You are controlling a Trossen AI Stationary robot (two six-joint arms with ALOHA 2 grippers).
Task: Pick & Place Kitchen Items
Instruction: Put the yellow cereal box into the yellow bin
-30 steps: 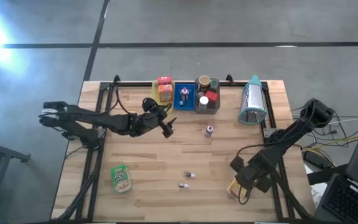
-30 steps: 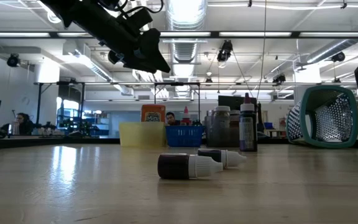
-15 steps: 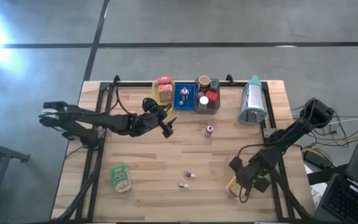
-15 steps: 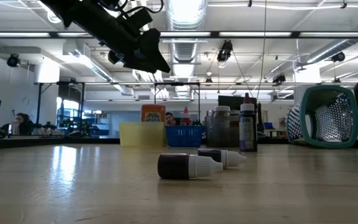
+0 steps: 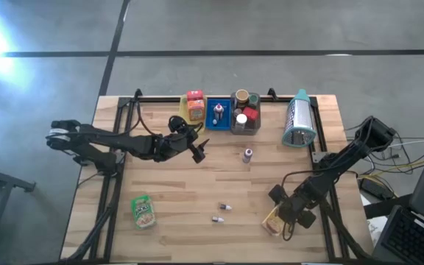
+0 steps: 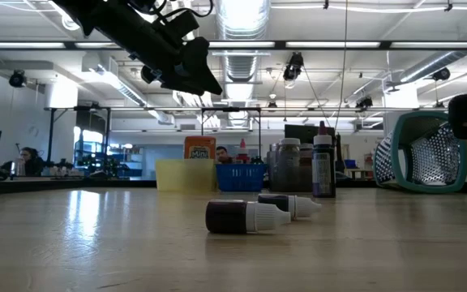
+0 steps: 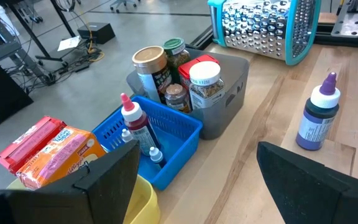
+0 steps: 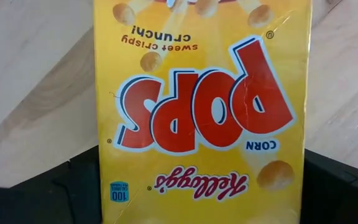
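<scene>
wooden table (image 5: pixel 197 199); yellow cereal box (image 8: pixel 201 106) between right end effector (image 5: pixel 284 218) fingers, edges cropped

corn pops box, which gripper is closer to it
Right. The right gripper is right over the Corn Pops box at the table's near right edge; the left gripper hovers across the table near the trays.

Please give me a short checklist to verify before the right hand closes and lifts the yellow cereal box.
1. Corn Pops box lies between the right hand's fingers: ok, right wrist view shows a dark finger on each side.
2. Fingers closed firmly on the box: cannot tell.
3. Box lies flat on the table: ok.
4. Two small vials are apart from the box: ok.
5. Left hand is open, empty and away, above the table near the trays: ok.
6. Room in the yellow tray: cannot tell.
</scene>
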